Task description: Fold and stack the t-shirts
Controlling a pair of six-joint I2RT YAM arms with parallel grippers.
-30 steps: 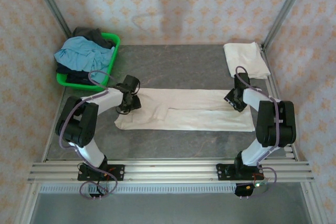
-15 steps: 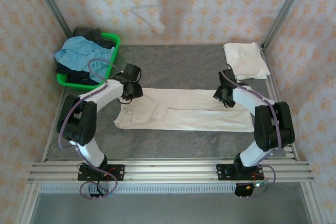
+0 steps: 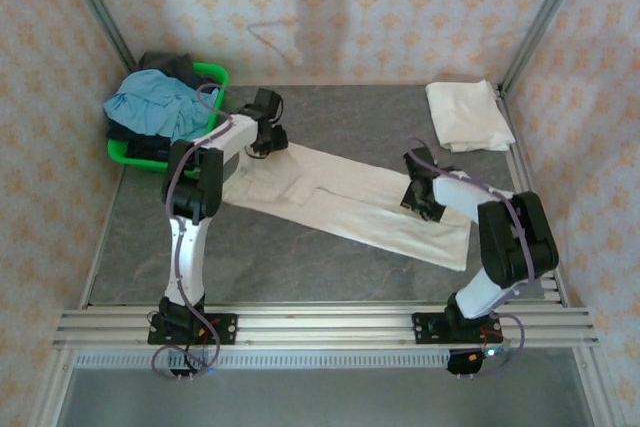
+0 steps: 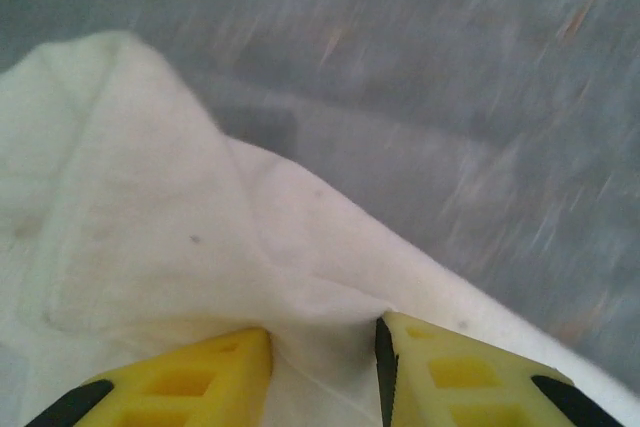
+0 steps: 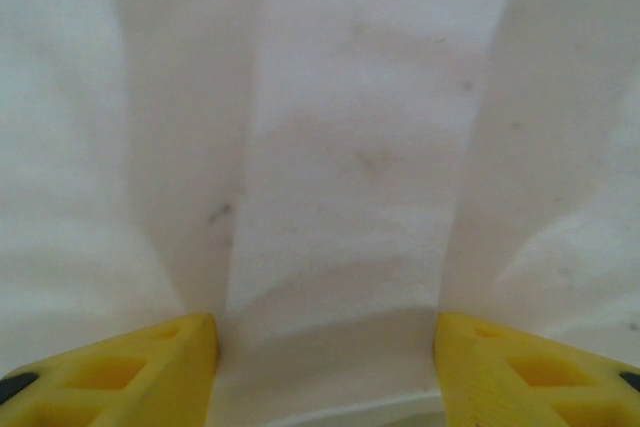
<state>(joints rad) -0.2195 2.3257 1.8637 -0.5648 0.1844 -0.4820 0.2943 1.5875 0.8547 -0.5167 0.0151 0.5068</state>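
Observation:
A cream t-shirt (image 3: 340, 197), folded into a long strip, lies slanted across the grey table from far left to near right. My left gripper (image 3: 265, 137) is at its far left end, beside the green basket. In the left wrist view the yellow fingers (image 4: 200, 377) of that gripper (image 4: 325, 332) are part open on a bunched fold of the t-shirt (image 4: 150, 207). My right gripper (image 3: 417, 194) sits on the strip's far edge near its right end. In the right wrist view this gripper (image 5: 325, 322) stands wide, holding a taut band of the t-shirt (image 5: 350, 127). A second folded t-shirt (image 3: 468, 115) rests at the back right.
A green basket (image 3: 216, 107) at the back left holds a light blue garment (image 3: 150, 102) and a dark one (image 3: 170, 65). Metal frame posts and patterned walls close in the table. A rail (image 3: 320, 325) runs along the near edge.
The left gripper has carried the shirt's left end away toward the basket, so the strip now lies slanted instead of straight. The right gripper has shifted a little to the left.

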